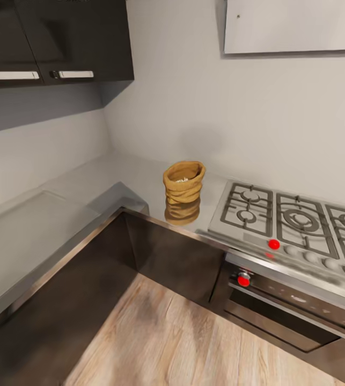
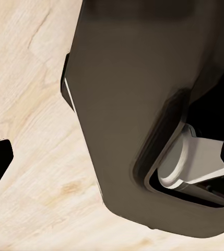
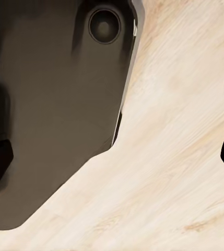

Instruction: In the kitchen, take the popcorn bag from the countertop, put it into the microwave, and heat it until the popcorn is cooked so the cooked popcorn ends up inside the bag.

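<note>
The popcorn bag [image 1: 183,185] stands upright on the grey table [image 1: 43,225], just beside the gas hob [image 1: 295,225] and near the back wall. Its rolled rim is open and pale grains [image 1: 183,180] show inside; the glossy slab mirrors the bag below it. Under the hob sits a steel oven [image 1: 295,305] with a red knob [image 1: 243,279]. Dark wall cupboards [image 1: 54,40] hang well away from the hob, above the table's corner. Both wrist views look down on the light wood floor [image 3: 179,172] past dark parts of the robot's body [image 2: 138,104]. Both arms' jaws are apart.
</note>
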Tool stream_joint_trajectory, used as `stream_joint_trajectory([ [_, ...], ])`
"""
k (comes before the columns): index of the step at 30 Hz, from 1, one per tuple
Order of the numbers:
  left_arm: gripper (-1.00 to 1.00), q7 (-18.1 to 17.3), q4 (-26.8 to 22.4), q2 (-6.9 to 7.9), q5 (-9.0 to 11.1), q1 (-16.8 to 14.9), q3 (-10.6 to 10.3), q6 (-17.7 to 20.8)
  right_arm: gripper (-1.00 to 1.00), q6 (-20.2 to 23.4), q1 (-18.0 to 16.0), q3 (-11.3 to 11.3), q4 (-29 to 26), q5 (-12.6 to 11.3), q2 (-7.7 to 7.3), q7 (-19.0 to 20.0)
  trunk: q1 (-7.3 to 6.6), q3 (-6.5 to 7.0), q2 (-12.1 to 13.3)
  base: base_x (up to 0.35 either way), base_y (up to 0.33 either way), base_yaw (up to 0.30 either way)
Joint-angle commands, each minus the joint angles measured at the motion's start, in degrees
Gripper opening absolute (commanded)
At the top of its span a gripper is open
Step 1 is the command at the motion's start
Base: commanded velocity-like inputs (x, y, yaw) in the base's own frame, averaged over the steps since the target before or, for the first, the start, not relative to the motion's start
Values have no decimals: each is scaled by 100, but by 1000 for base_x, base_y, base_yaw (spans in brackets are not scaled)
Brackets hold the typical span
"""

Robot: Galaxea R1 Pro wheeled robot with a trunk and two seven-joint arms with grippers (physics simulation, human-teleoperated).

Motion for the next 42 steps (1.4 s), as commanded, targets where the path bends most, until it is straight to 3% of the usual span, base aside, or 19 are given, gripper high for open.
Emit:
stream_joint_trajectory([
  [1,100,14,1,-3,21,-2,5,-17,100,-16,-5,-40,-7,26,2,34,-3,-6,-5,-345,0,0],
  [3,100,20,1,-3,16,-2,5,-17,100,18,-16,-30,-229,41,148,54,-3,-6,-5,-345,0,0],
  [4,100,22,1,-3,15,-2,5,-17,100,104,-19,-23,-579,101,352,61,-3,-6,-5,-318,0,0],
  [5,100,22,0,-3,14,-2,5,-17,100,207,-20,-22,-779,161,453,63,-3,-6,-5,-220,0,0],
  [9,100,25,-2,-41,7,-2,5,-17,100,1171,-21,-19,-2218,462,1143,127,-3,-6,-5,-56,0,0],
  [11,100,30,-2,-51,1,-2,2,-17,100,1572,-21,115,-2843,492,1385,331,-3,-6,-5,-9,0,0],
  [12,100,30,-2,-53,1,-2,3,-17,100,1737,-21,261,-3078,495,1392,443,-3,-6,-5,-4,0,0],
  [13,100,31,-2,-54,-1,-2,4,-17,100,1967,-21,498,-3376,474,1392,596,-3,-6,-5,-3,0,0],
  [15,100,32,-2,-55,-3,-2,0,-17,100,2894,-21,1256,-4409,356,1392,1220,-3,-6,-5,-1,0,0],
  [17,100,32,-2,-56,-4,-2,-1,-17,100,3823,-21,1873,-5414,46,1392,1956,-3,-6,-5,0,0,0],
  [19,100,32,-2,-56,-1,-2,3,-17,100,4573,-20,2446,-6204,-232,1392,2426,-3,-6,-5,0,0,0],
  [22,100,32,-2,-56,4,-2,3,-17,100,5611,-35,3278,-7094,-646,1392,2673,-3,-6,-5,0,0,0],
  [23,100,32,-2,-56,4,-2,1,-17,100,5857,-110,3461,-7257,-740,1392,2692,-3,-6,-5,0,0,0],
  [25,100,32,-2,-56,5,-2,0,-17,100,6558,-666,3896,-7548,-994,1392,2717,-3,-6,-5,0,0,0],
  [26,100,32,-2,-56,5,-2,-2,-17,100,6883,-1047,4006,-7598,-1134,1392,2721,-3,-6,-5,0,0,0],
  [31,100,32,-2,-56,5,-2,-3,-17,100,6883,-2517,4113,-7613,-1712,1392,2724,-3,-6,-5,0,0,0],
  [33,100,32,-2,-56,5,-2,2,-17,100,6883,-3001,4118,-7601,-1792,1392,2713,-3,-6,-5,0,0,0],
  [35,100,32,-2,-56,11,-2,9,-17,100,6883,-4324,4102,-7001,-1820,1392,2689,-3,-6,-5,0,0,0],
  [42,100,32,-3,-56,12,-2,14,-17,100,6883,-5652,3981,-6264,-1782,1392,2482,-3,-6,-5,0,0,0],
])
